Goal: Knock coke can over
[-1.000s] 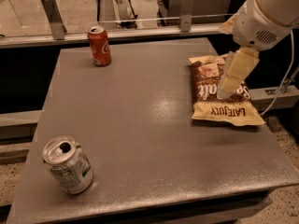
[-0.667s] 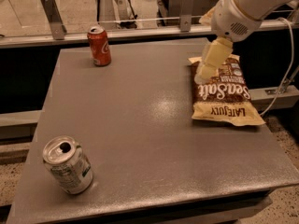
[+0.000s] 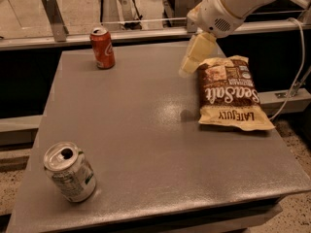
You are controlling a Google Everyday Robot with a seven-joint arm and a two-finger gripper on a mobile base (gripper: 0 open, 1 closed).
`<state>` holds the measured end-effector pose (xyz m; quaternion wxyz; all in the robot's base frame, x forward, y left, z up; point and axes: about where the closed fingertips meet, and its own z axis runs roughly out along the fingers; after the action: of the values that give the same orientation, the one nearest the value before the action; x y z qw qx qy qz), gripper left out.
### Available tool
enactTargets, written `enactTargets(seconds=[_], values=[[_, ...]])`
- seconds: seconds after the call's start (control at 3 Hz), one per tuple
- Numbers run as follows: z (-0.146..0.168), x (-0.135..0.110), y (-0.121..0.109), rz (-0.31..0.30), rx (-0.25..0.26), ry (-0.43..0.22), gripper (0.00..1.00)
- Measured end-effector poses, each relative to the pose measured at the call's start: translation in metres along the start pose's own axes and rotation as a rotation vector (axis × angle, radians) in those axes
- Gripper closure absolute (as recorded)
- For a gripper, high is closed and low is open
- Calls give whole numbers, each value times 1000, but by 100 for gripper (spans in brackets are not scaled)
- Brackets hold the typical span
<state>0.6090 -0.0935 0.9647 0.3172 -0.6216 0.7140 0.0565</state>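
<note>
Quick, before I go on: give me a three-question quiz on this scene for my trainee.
1. True or false: the coke can stands upright near the table's far left corner.
2. The claw hangs over the table right next to: A the coke can, B the chip bag, C the front edge.
3. How many cans are on the table?
Key: 1 true; 2 B; 3 two.
</note>
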Motion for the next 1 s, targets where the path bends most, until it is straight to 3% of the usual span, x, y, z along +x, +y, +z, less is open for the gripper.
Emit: enactTargets(seconds=[0.33, 0.67, 1.0], values=[[9, -9, -5, 2, 1, -37, 0], [40, -30, -18, 28, -2, -111, 0], [91, -51, -40, 78, 8, -208, 0]])
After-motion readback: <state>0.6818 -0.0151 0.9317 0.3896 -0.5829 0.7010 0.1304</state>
